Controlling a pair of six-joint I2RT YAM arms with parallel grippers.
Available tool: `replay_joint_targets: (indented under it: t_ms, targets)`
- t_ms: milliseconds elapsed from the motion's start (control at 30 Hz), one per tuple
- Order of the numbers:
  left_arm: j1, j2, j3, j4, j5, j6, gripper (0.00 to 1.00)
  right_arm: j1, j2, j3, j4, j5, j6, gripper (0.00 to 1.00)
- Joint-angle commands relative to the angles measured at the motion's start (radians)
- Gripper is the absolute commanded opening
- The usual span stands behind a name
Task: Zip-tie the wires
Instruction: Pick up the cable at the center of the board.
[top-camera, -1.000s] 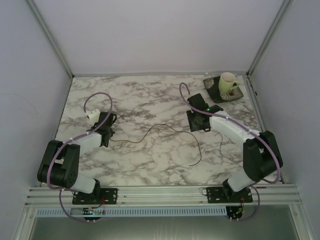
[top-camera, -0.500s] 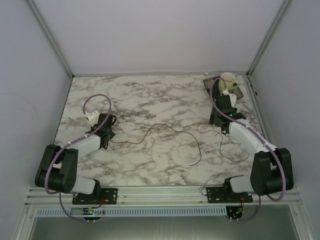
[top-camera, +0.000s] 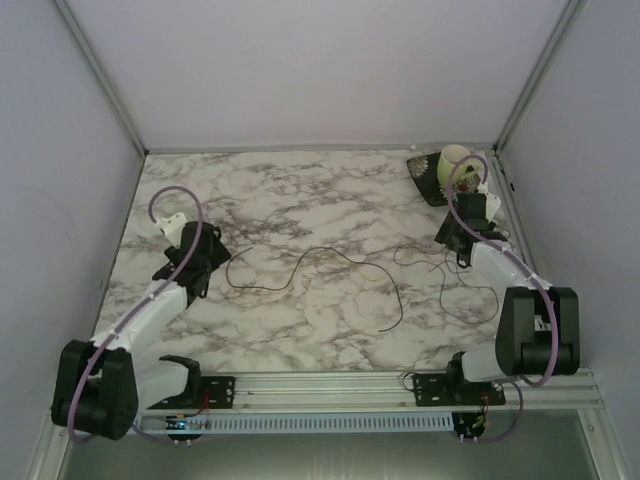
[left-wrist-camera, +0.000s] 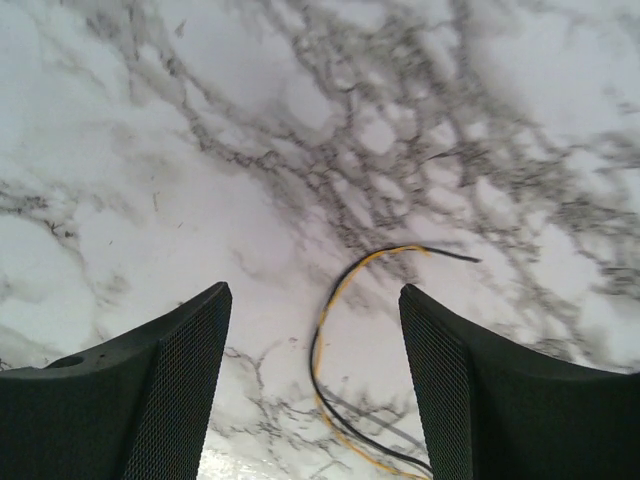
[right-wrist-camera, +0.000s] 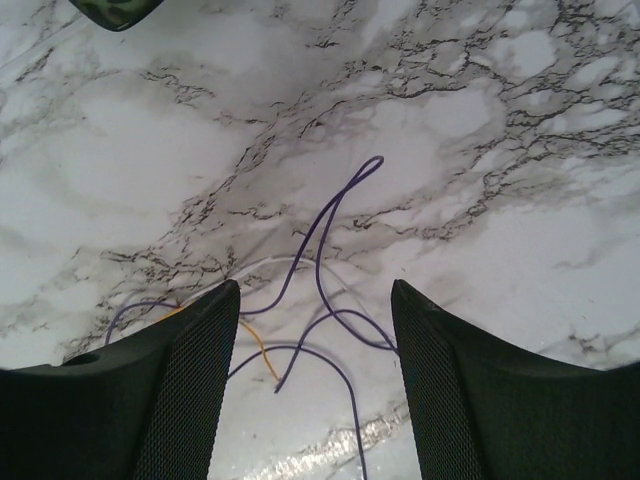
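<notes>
We take the cup (top-camera: 452, 158) as our mark. The wires (top-camera: 335, 252) lie loose on the table (top-camera: 290, 190) in two lots. A tangle (right-wrist-camera: 322, 232) of purple, white and orange strands lies near the cup on its near side. A long strand (left-wrist-camera: 322, 318) snakes from there leftward and ends well apart from the cup. The right gripper (right-wrist-camera: 315, 285) hangs just on the near side of the cup, jaws spread and grasping nothing; the tangle shows on the table between its jaws. The left gripper (left-wrist-camera: 312, 292) is far to the left of the cup, over the long strand's curled end, also released and empty. We see no zip-tie in any view.

We judge the step in hand to be gathering the strands into one bundle, with nothing bundled yet. To do it well, we would bring the left jaws right down to the table astride the curl, since so thin a strand slips under a high pinch. We would close fully, then draw the strand slowly toward the cup's side so it trails without whipping. The right gripper should pinch where several strands cross, not on a single loop, so that one grip takes them all. We would keep it off the cup, which stands just beside it and could tip
</notes>
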Motion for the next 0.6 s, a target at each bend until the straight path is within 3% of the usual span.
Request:
replay_joint_targets:
  t_ms: [0, 133, 300, 567]
  targets:
    - [0.003, -0.102, 0.059, -0.031, 0.043, 0.039, 0.70, -0.029, 0.064, 0.026, 0.104, -0.054, 0.000, 0.60]
    - [0.003, -0.197, 0.097, -0.013, 0.108, 0.122, 0.70, -0.045, 0.120, 0.044, 0.144, -0.092, -0.005, 0.47]
    - [0.004, -0.266, 0.206, -0.002, 0.276, 0.249, 0.67, -0.039, 0.089, 0.047, 0.140, -0.070, -0.032, 0.03]
    - [-0.001, -0.184, 0.439, -0.073, 0.589, 0.287, 0.67, 0.025, -0.123, 0.044, 0.039, 0.049, -0.168, 0.00]
